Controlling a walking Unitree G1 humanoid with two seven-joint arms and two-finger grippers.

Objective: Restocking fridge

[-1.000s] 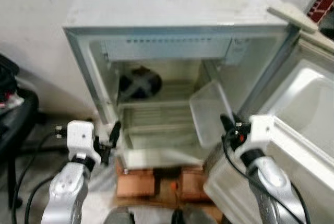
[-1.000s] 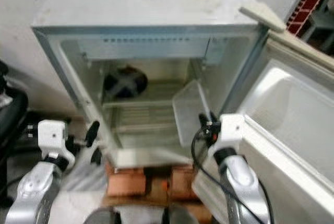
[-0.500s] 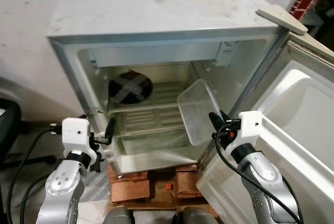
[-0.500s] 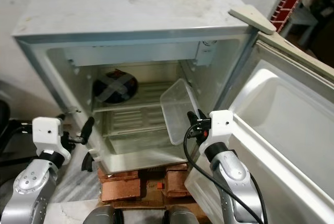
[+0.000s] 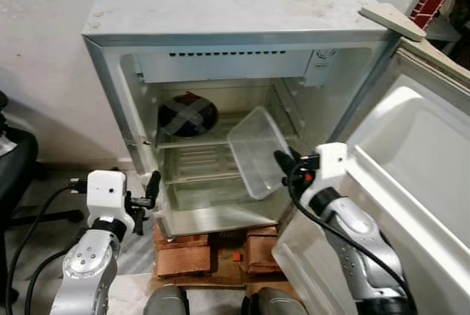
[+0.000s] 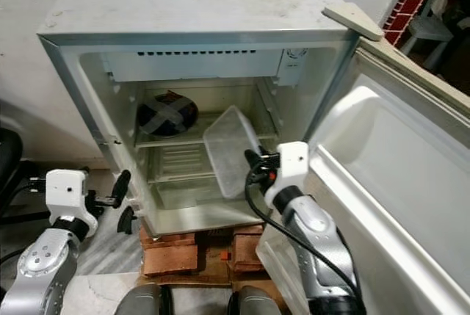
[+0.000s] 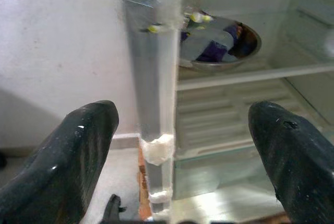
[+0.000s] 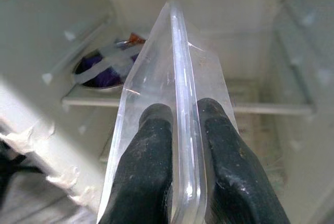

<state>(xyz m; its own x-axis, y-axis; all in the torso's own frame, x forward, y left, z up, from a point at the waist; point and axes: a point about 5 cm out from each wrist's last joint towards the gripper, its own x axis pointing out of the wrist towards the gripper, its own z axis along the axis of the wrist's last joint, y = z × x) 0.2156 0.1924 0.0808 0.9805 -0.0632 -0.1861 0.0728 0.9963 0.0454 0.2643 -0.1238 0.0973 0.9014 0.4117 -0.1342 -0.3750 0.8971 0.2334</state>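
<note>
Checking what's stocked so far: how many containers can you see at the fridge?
2. A steel bowl taped over with a cross sits on the upper shelf, back left. A clear tub, tilted, is pinched at its rim by the right gripper in the fridge opening. Others may be hidden.

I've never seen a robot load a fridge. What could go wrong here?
The right hand pinches the clear plastic container by only its thin rim, tilted on edge, so it might slip or twist loose. The container could also bump the covered metal bowl on the fridge's upper shelf. The open left hand is in front of the fridge's front edge and might catch on it.
</note>
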